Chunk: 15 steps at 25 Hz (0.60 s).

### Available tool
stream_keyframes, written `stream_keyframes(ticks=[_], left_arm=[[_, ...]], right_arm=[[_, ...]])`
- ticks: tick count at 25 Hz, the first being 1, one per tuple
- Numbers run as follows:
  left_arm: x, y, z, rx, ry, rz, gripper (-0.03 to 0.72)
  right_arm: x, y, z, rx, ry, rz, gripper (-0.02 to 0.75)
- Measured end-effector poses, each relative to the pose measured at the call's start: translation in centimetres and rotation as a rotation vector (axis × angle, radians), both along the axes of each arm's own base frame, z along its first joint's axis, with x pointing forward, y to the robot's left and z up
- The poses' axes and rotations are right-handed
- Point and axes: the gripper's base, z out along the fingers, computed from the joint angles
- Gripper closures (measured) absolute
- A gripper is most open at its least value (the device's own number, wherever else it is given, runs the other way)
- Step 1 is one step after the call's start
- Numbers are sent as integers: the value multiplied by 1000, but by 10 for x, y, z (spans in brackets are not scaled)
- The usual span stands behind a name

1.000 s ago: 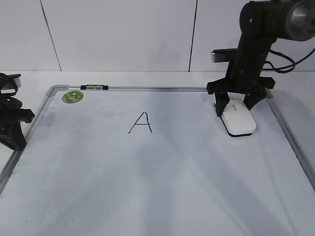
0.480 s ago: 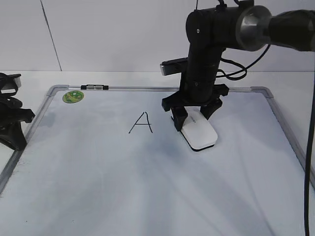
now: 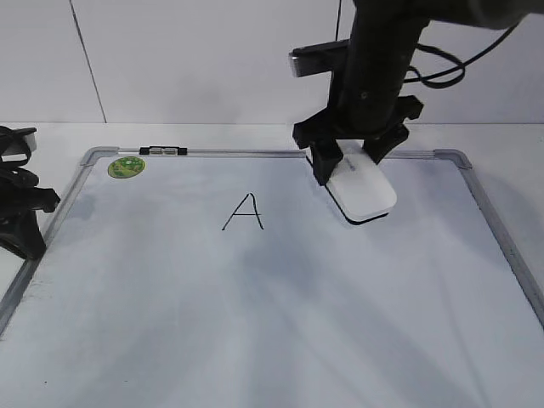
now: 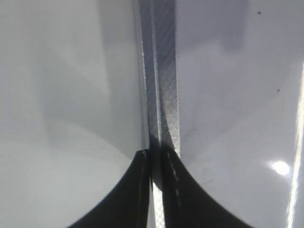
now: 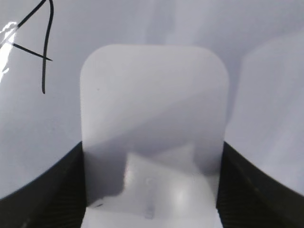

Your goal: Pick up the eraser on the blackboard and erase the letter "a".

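Observation:
My right gripper is shut on the white eraser, holding it by its long sides above the blackboard, right of an angular uppercase "A". In the right wrist view the eraser fills the space between the black fingers of the gripper, and the "A" sits at the upper left. No lowercase "a" shows on the board. My left gripper is shut and empty at the board's left edge, and its jaws sit over the metal frame.
A round green sticker and a small black-and-silver marker sit at the board's far left corner. The silver frame runs round the board. A white wall stands behind.
My right gripper carried the eraser from the board's right side leftward to beside the "A", then up off the board and slightly right. The left arm has not moved.

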Motion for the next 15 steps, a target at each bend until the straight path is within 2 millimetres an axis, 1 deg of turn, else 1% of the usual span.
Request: stream_keyframes(ticks=[2,6,9,12,15], left_arm=[[0,0,0,0,0,0,653],[0,0,0,0,0,0,653],[0,0,0,0,0,0,653],[0,0,0,0,0,0,652],[0,0,0,0,0,0,652]], right_arm=[[-8,-9,10,-11,-10,-11,169],[-30,-33,11,-44,30,-58,169],[-48,-61,10,-54,59,-118,169],[-64,-93,6,-48,55,-201,169],[-72,-120,1,-40,56,-295,169]])
